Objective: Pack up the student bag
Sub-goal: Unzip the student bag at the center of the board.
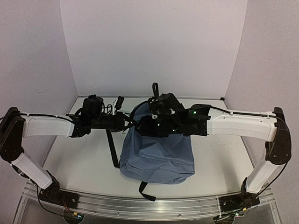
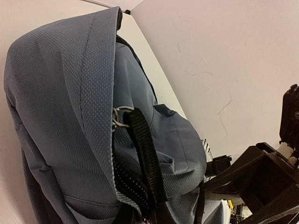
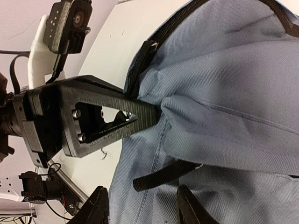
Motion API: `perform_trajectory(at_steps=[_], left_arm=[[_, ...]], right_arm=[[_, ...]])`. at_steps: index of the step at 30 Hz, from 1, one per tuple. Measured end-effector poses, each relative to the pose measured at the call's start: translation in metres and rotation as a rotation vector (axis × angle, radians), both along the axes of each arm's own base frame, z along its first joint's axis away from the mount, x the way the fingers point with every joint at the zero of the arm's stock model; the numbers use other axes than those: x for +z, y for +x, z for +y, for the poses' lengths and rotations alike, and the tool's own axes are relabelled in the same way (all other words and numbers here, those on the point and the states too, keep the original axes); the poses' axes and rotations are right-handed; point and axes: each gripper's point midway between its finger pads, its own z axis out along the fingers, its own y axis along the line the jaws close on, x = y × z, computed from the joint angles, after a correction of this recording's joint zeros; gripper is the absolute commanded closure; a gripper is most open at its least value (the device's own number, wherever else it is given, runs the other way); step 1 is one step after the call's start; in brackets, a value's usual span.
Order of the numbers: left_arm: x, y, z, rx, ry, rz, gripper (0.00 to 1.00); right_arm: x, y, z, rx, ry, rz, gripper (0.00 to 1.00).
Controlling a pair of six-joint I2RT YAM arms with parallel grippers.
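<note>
Right wrist view: clamping rim of large soft slate-blue fabric backpack [image 3: 224,84] in left fingers [image 3: 148,115], hovering right fingers [image 3: 97,207] apart; probably risking shallow pinch slipping, mouth sagging shut.

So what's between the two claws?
Right wrist view: student bag fabric and a short black strap lie between the open right gripper and the left gripper, which pinches the bag.

student bag [image 1: 156,156]: slate-blue, fine woven texture. Zipper [image 3: 140,60] black, straps [image 1: 112,149] black, one with pale dotted weave. Ring [image 2: 119,116] silver. Left tool [image 3: 156,115] and right tool [image 3: 142,207] black. Arms [image 1: 46,126] white, black joints, green lights [image 1: 192,112]. Table [image 1: 79,163] white, walls [image 1: 154,42] pale lilac.
</note>
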Motion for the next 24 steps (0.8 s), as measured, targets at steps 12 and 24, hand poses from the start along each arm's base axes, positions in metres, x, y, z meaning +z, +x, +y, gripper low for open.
perform_trajectory(at_steps=[12, 24], left_arm=[[-0.001, -0.003, -0.001, 0.005, 0.023, -0.015, 1.0], [-0.007, -0.006, -0.001, 0.034, 0.075, -0.04, 1.0]], right_arm=[[-0.03, 0.011, 0.002, -0.093, -0.066, 0.008, 0.65], [-0.053, 0.028, -0.002, -0.196, -0.174, -0.025, 0.86]])
